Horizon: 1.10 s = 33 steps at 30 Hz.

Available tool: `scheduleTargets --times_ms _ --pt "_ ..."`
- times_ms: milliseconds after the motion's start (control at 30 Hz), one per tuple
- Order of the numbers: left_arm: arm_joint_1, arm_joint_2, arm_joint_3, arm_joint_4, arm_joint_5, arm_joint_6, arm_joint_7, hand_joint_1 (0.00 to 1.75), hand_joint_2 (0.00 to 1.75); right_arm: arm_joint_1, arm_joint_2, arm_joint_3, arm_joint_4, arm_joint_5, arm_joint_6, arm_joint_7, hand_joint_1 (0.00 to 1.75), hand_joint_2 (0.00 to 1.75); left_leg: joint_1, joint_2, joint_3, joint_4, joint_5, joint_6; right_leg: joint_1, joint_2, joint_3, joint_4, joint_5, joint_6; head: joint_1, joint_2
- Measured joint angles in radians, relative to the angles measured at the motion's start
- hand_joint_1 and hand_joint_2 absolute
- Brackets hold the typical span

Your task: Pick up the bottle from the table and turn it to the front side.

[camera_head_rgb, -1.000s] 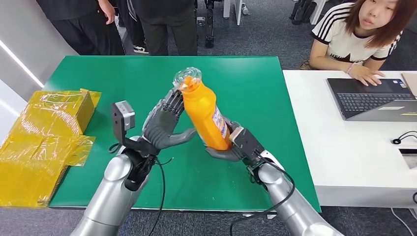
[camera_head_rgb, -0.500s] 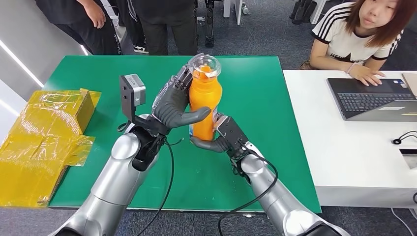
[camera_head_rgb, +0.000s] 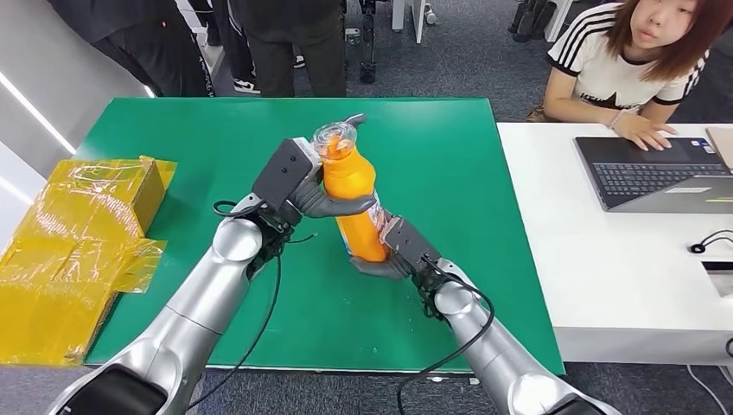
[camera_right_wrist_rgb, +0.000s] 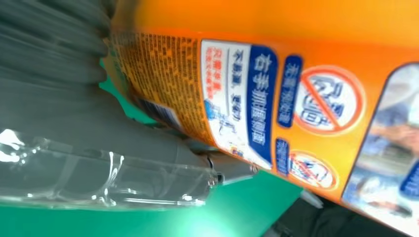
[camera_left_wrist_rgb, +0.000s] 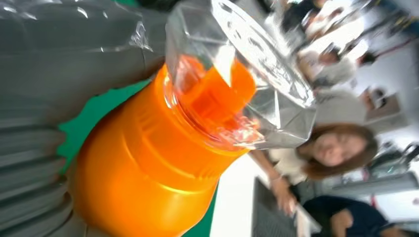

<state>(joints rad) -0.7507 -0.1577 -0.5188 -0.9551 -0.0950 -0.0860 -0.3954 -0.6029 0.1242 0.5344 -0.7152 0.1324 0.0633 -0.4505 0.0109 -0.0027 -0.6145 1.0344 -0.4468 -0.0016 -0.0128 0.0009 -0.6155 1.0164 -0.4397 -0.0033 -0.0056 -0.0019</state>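
We see the orange bottle (camera_head_rgb: pixel 354 201) held above the middle of the green table (camera_head_rgb: pixel 449 164), tilted so its clear-capped top leans toward eleven o'clock. Our left hand (camera_head_rgb: pixel 324 194) grasps its upper body from nine o'clock, thumb across the front, while our right hand (camera_head_rgb: pixel 389 251) grips its base from five o'clock. A person (camera_head_rgb: pixel 640 60) sits at two o'clock by a laptop (camera_head_rgb: pixel 648 173).

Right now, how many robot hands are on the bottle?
2. The left robot hand grips the orange bottle around its upper body below the clear cap; the right robot hand holds its lower end. The bottle is held above the green table.
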Motion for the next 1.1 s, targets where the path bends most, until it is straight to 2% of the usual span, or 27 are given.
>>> scheduleTargets --times_ms 33,133,167,300,533,733,867,900,1000,1033,1100 --pt "-0.004 0.001 0.000 0.012 -0.002 -0.002 0.000 0.11 1.75 0.002 -0.004 0.000 0.000 0.000 0.000 0.000 1.75 1.75 0.000 0.000 0.000 0.000 0.000 0.000 0.000 0.000 0.000 0.000 0.000 0.000 0.000 0.000" --pt "-0.013 0.005 0.000 0.039 0.010 -0.033 0.003 1.42 1.75 0.009 -0.015 0.000 0.001 -0.002 0.003 0.000 1.75 1.75 0.000 0.000 0.000 0.000 0.000 0.000 0.000 0.000 0.000 0.000 0.000 0.000 0.000 0.000" --pt "-0.015 0.007 0.000 0.048 0.031 -0.066 0.008 1.75 1.75 0.011 -0.018 0.000 0.001 -0.004 0.006 0.000 1.75 1.75 0.000 0.000 0.000 0.000 0.000 0.000 0.000 0.000 0.000 0.000 0.000 0.000 0.000 0.000" --pt "-0.018 0.016 0.000 0.086 0.140 -0.213 0.019 1.75 1.75 0.020 -0.028 0.000 0.001 -0.009 0.013 -0.005 1.75 1.75 0.000 0.000 0.000 0.000 0.000 0.000 0.000 0.000 0.000 0.000 0.000 0.000 0.000 0.000" --pt "-0.026 0.020 0.004 0.132 0.260 -0.314 0.036 1.75 1.75 0.036 -0.033 0.005 0.002 -0.010 0.008 -0.013 1.75 1.75 0.000 0.000 0.000 0.000 0.000 0.000 0.000 0.000 0.000 0.000 0.000 0.000 0.000 0.000" --pt "-0.029 0.009 0.020 0.169 0.496 -0.465 0.126 1.75 1.75 0.058 -0.038 0.004 -0.006 -0.009 -0.014 -0.025 1.75 1.75 0.000 0.000 0.000 0.000 0.000 0.000 0.000 0.000 0.000 0.000 0.000 0.000 0.000 0.000" --pt "-0.029 0.003 0.028 0.184 0.649 -0.504 0.201 1.75 1.75 0.079 -0.047 -0.003 -0.029 -0.007 -0.023 -0.035 1.75 1.75 0.000 0.001 0.000 0.000 0.000 0.000 0.000 0.001 0.000 0.000 0.000 0.000 0.000 0.000" --pt "-0.028 0.003 0.028 0.186 0.674 -0.505 0.212 1.75 1.75 0.083 -0.048 -0.005 -0.035 -0.006 -0.023 -0.035 1.68 1.75 0.000 0.001 0.000 0.000 0.000 0.000 0.000 0.001 -0.001 0.000 0.000 0.000 0.000 0.000" --pt "-0.023 0.003 0.028 0.187 0.716 -0.504 0.217 1.75 1.75 0.091 -0.048 -0.008 -0.049 0.001 -0.028 -0.035 0.40 1.75 0.000 0.001 0.000 0.000 0.000 0.000 0.000 0.001 0.000 0.000 0.000 0.000 0.000 0.000" --pt "-0.020 0.003 0.028 0.187 0.720 -0.499 0.211 1.75 1.75 0.094 -0.048 -0.010 -0.055 0.006 -0.031 -0.034 0.03 1.75 0.000 0.001 0.000 0.000 0.000 0.000 0.000 0.001 0.000 0.000 0.000 0.000 0.000 0.000" --pt "-0.011 0.004 0.026 0.177 0.700 -0.475 0.182 1.75 1.75 0.103 -0.048 -0.016 -0.071 0.016 -0.039 -0.030 0.00 1.75 0.000 0.001 0.000 0.000 0.000 0.000 0.000 0.001 0.000 0.000 0.000 0.000 0.000 0.000"
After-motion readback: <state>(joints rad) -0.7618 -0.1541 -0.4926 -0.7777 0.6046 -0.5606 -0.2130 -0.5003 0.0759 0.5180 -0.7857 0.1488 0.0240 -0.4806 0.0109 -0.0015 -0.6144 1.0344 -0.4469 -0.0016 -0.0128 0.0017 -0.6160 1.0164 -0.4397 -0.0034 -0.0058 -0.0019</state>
